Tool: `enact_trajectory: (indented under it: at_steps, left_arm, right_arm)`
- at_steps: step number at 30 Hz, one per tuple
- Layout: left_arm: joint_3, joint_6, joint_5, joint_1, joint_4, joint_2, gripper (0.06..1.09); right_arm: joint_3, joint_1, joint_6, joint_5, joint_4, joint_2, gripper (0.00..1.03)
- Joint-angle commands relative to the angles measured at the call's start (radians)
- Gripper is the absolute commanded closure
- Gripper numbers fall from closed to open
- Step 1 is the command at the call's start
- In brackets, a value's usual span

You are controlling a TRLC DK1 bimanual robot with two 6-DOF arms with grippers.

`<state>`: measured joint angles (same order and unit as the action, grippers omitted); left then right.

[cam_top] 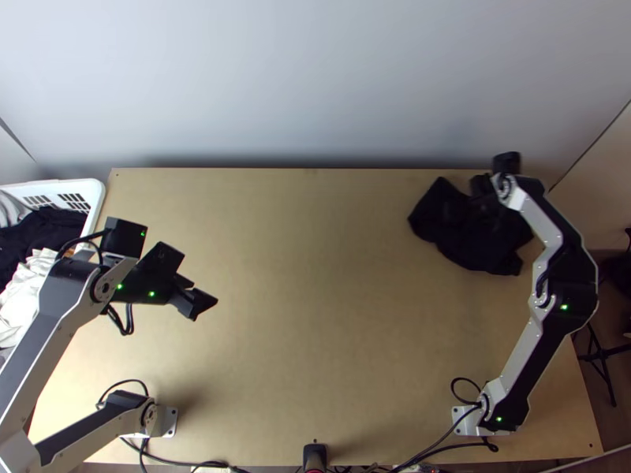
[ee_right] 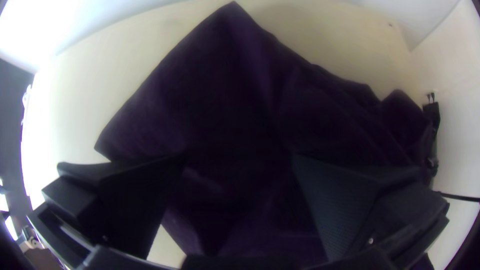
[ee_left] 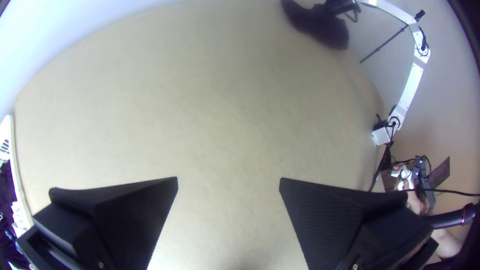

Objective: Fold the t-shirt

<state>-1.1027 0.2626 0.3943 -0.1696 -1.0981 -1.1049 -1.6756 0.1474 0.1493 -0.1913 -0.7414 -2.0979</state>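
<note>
Top view — dark t-shirt (cam_top: 477,246), seemingly bunched, open right gripper (cam_top: 468,208) above

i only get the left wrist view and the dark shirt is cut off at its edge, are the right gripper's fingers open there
Observer: Yes, the right wrist view shows the right gripper with its fingers spread and the dark shirt showing between them.
Operator: ok how is it lying
Observer: Rumpled, near the far right corner of the table, with one pointed corner toward the far edge.
Operator: anything in the basket besides the dark and white stuff
Observer: The top view shows what looks like a grey striped cloth in the basket.
</note>
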Motion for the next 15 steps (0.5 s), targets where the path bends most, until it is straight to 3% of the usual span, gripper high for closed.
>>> enact_trajectory:
  at_steps: [1, 9, 15]
  left_arm:
    - [0.052, 0.020, -0.043, 0.010, -0.005, 0.077, 0.10]
    - [0.096, 0.049, -0.089, 0.019, -0.062, 0.165, 0.10]
    - [0.101, 0.047, -0.114, 0.041, -0.072, 0.209, 0.10]
  right_arm:
    - [-0.108, 0.141, -0.027, 0.001, 0.010, -0.070, 0.03]
    - [-0.265, 0.201, -0.027, 0.001, -0.010, -0.197, 0.03]
    - [-0.248, 0.190, -0.025, -0.040, -0.047, -0.120, 0.03]
